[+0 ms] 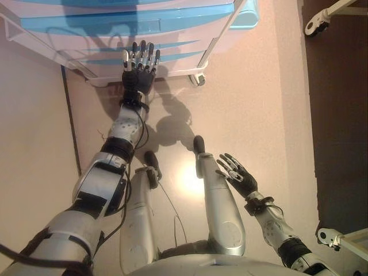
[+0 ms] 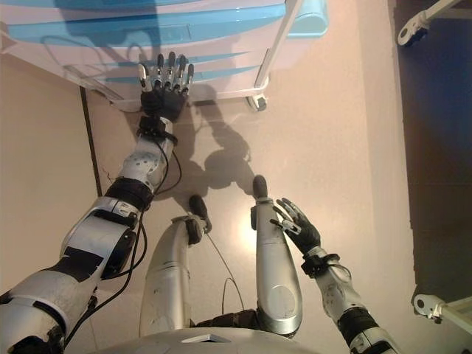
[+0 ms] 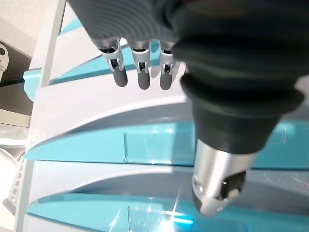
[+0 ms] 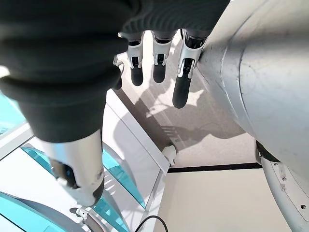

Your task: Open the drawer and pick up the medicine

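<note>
Left eye view: drawer unit (image 1: 144,29) at the far edge of the floor (image 1: 253,115), white frame with pale blue drawer fronts, all drawers shut, one caster (image 1: 198,79) at the near right corner. Left hand (image 1: 138,66) stretched out to the unit's lower drawers, fingers straight and spread, tips over the low fronts, holding nothing; cannot tell whether touching. Right hand (image 1: 238,175) low and well apart from the unit, fingers straight and relaxed, empty. Medicine nowhere in sight, no drawer open to show it. Right eye view: same layout, left hand (image 2: 164,87) at the unit's lower left part, right hand (image 2: 299,225) far on the near side of the unit. Left wrist view: fingers (image 3: 140,67) straight in a row, thumb (image 3: 217,179) apart, both just in front of the curved blue fronts with clear label windows (image 3: 159,145); nothing gripped. Right wrist view: fingers (image 4: 157,63) straight, thumb (image 4: 79,164) apart, nothing between them; unit's frame and caster (image 4: 169,154) past them.
</note>
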